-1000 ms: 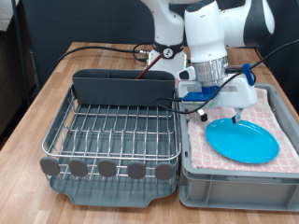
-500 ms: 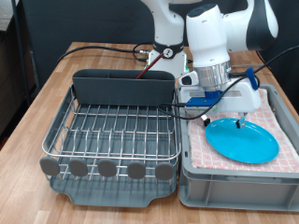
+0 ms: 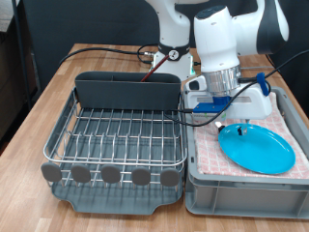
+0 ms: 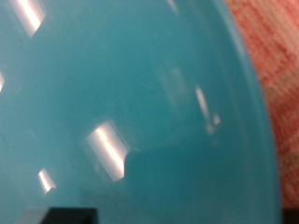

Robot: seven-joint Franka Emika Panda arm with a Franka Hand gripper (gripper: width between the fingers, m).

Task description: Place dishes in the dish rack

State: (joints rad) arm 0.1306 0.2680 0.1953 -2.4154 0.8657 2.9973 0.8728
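Note:
The light-blue plate [image 3: 259, 151] lies in the grey bin on the pink checked cloth [image 3: 290, 116]. My gripper [image 3: 241, 125] points down at the plate's rear rim, and its fingers are partly open and closing. In the wrist view the plate [image 4: 121, 103] fills almost the whole picture, with a dark fingertip [image 4: 65, 215] at its edge and cloth [image 4: 276, 56] beside it. The silver wire dish rack [image 3: 121, 135], with its dark grey caddy [image 3: 126, 90], stands at the exterior view's left and holds no dishes. The mug and the spoon are out of view.
The grey plastic bin [image 3: 241, 188] touches the rack's side at the exterior view's right. Black cables [image 3: 106, 53] run over the wooden table [image 3: 39, 106] behind the rack. The robot's base [image 3: 174, 43] stands at the back.
My gripper has moved a little towards the exterior view's right, and the plate has shifted the same way with it, nearer the bin's right wall.

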